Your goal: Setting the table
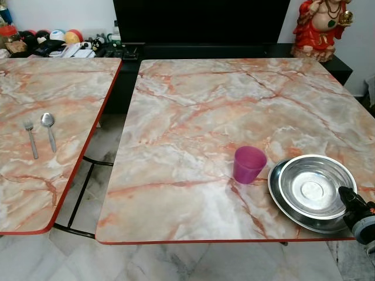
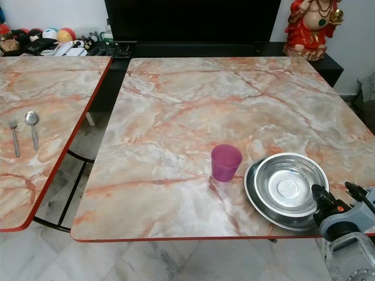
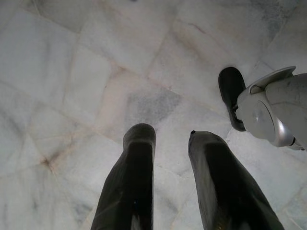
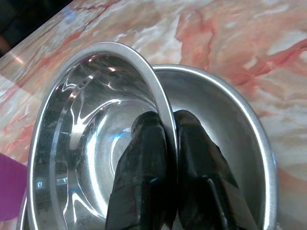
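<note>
You're pinching bowl [image 4: 91, 120] rim with right end effector [image 4: 168, 125], one finger inside, one outside. Bowl nesting in plate [image 4: 240, 124] at tabletop [image 1: 193, 117] near right corner, cup [image 1: 249, 164] just beside. Left end effector [image 3: 170, 139] hanging, fingers parted, holding nothing.

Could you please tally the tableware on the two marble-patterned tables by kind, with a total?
Round steel bowl: 1, a round steel bowl whose rim the right end effector pinches, resting in a round steel plate
Round steel plate: 1
Translucent purple plastic cup: 1
Small metal fork: 1
Small metal spoon: 1
Total: 5
</note>
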Robot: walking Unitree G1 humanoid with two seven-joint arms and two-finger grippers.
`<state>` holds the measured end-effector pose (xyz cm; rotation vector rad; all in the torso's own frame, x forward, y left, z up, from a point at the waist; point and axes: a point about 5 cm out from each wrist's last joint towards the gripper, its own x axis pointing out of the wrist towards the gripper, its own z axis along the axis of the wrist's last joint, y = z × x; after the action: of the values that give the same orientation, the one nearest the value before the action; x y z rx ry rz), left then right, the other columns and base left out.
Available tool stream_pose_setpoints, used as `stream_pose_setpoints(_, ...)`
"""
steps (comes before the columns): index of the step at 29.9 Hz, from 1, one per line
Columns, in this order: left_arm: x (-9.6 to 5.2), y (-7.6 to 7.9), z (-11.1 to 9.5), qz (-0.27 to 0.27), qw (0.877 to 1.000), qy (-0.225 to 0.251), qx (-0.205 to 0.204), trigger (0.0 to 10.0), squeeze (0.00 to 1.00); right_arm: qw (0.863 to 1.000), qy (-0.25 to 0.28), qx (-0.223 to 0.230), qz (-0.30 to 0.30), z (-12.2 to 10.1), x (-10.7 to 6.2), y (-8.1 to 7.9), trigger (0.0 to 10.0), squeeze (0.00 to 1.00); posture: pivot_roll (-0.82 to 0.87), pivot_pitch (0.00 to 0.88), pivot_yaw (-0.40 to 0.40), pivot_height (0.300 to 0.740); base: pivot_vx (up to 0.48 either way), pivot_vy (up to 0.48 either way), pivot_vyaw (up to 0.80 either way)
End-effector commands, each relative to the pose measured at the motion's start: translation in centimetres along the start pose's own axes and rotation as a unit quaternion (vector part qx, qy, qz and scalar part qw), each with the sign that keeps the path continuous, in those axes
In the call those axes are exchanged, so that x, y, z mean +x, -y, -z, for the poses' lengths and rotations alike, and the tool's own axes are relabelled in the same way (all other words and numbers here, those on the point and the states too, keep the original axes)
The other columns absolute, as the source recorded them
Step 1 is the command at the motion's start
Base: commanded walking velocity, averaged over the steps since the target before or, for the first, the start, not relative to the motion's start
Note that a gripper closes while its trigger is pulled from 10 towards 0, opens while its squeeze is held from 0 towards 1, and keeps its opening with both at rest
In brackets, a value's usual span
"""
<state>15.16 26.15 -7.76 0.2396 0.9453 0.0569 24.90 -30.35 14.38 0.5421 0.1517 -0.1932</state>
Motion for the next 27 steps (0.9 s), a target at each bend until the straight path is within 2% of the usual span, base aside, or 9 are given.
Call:
stream_pose_setpoints(1,-0.25,-0.09,0.98,0.003,1.0,-0.018,0.009,10.0,0.0,1.0,0.001,-0.001,0.0,0.01,0.12,-0.04,10.0,0.31,-0.09,0.147,0.018,0.74,0.0,0.0,0.0)
stream_pose_setpoints(5,-0.25,-0.09,0.97,0.003,1.0,-0.018,0.009,10.0,0.0,1.0,0.006,-0.003,-0.001,-0.24,0.12,-0.1,10.0,0.3,-0.09,0.147,0.017,0.74,0.0,0.0,0.0)
stream_pose_setpoints(7,-0.24,-0.08,0.94,0.003,1.0,-0.017,0.009,10.0,0.0,1.0,0.009,-0.019,-0.003,-0.43,0.04,-0.19,10.0,0.29,-0.09,0.149,0.016,0.74,0.0,0.0,0.0)
stream_pose_setpoints(15,-0.21,0.05,0.93,0.004,1.0,-0.017,0.009,10.0,0.0,1.0,0.011,-0.018,0.008,-0.4,-0.42,0.03,10.0,0.3,-0.1,0.152,0.017,0.74,0.0,0.0,0.0)
stream_pose_setpoints(16,-0.21,0.08,0.91,0.004,1.0,-0.017,0.009,10.0,0.0,1.0,0.006,-0.019,0.012,-0.14,-0.57,0.24,10.0,0.33,-0.1,0.152,0.015,0.74,0.0,0.0,0.0)
stream_pose_setpoints(17,-0.2,0.09,0.9,0.004,1.0,-0.017,0.009,10.0,0.0,1.0,0.004,-0.018,0.013,-0.04,-0.62,0.31,10.0,0.58,-0.1,0.152,0.015,0.74,0.0,0.0,0.0)
stream_pose_setpoints(18,-0.2,0.09,0.89,0.004,1.0,-0.017,0.008,10.0,0.0,1.0,0.003,-0.018,0.016,0.06,-0.69,0.4,10.0,0.6,-0.1,0.152,0.015,0.74,0.0,0.0,0.0)
stream_pose_setpoints(27,-0.18,0.08,0.85,0.001,1.0,-0.017,0.005,10.0,0.0,0.999,0.0,-0.023,0.025,0.07,-0.77,0.49,10.0,0.53,-0.1,0.162,0.011,0.74,0.0,0.0,0.0)
